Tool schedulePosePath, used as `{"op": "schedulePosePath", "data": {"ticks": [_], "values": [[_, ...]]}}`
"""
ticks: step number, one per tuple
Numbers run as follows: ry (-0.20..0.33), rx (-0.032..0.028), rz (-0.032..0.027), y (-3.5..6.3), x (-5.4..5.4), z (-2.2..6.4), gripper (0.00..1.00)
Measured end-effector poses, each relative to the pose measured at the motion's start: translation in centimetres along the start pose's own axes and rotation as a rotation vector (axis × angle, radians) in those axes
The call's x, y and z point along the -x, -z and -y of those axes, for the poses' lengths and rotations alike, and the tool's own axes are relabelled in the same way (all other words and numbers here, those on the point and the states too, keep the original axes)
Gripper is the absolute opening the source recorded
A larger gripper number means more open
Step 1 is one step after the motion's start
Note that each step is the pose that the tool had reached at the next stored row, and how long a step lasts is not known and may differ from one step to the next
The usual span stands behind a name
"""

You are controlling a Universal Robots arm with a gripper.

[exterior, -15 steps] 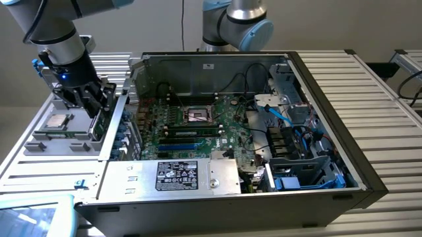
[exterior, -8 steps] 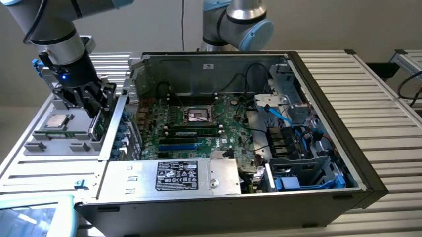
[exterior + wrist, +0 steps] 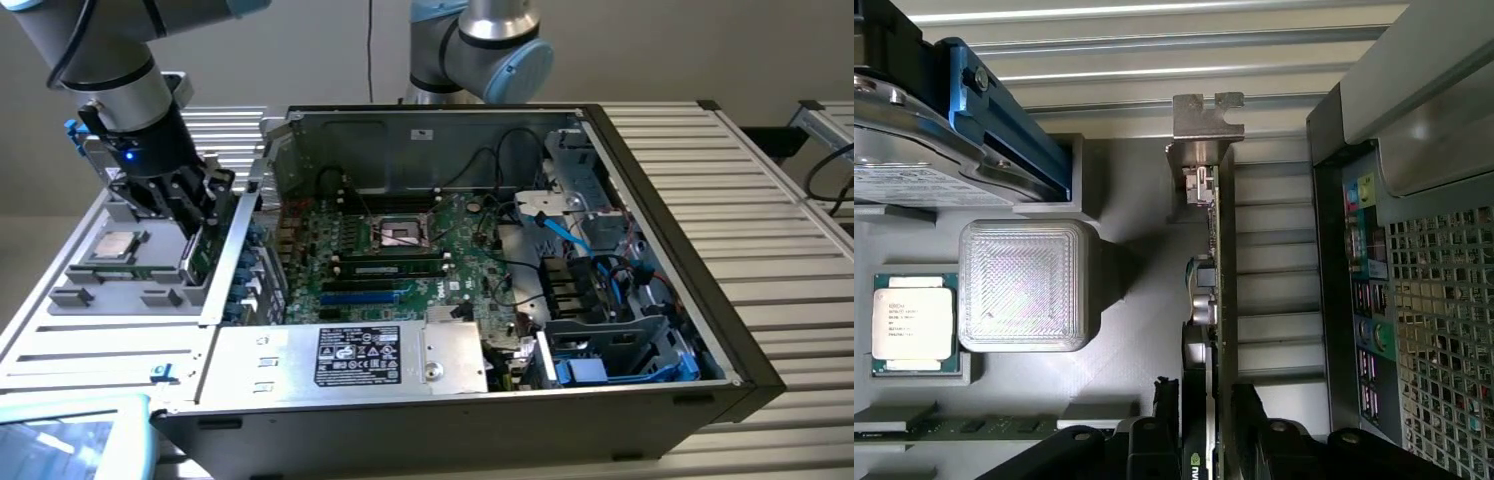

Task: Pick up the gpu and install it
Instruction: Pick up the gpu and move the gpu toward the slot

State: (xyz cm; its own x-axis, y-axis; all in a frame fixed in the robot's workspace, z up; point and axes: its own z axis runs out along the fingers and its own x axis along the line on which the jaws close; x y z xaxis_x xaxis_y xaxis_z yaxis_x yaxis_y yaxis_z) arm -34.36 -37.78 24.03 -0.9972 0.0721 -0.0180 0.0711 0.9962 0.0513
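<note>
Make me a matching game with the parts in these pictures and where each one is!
Things: 1 gpu; 2 motherboard; 3 processor chip; 4 gripper.
Places: A flat in a grey tray pocket; B inside the open computer case; C right over the gpu; D standing on edge beside the case.
Pairs: 1-D, 2-B, 3-A, 4-C.

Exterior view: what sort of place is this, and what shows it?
Probably a robotics lab bench for computer assembly: an open computer case with its motherboard exposed, a robot arm, and a grey parts tray beside the case.
</note>
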Motion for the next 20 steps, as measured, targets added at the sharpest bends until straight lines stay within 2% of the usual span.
{"op": "schedulePosePath", "data": {"ticks": [14, 16, 17, 20], "values": [[0.000, 0.0006, -0.0001, -0.11, 0.00, 0.01, 0.36], [0.000, 0.0006, -0.0001, -0.11, 0.00, 0.00, 0.33], [0.000, 0.0007, -0.0002, -0.11, 0.00, 0.01, 0.27], [0.000, 0.0007, 0.0000, -0.12, 0.00, 0.01, 0.27]]}}
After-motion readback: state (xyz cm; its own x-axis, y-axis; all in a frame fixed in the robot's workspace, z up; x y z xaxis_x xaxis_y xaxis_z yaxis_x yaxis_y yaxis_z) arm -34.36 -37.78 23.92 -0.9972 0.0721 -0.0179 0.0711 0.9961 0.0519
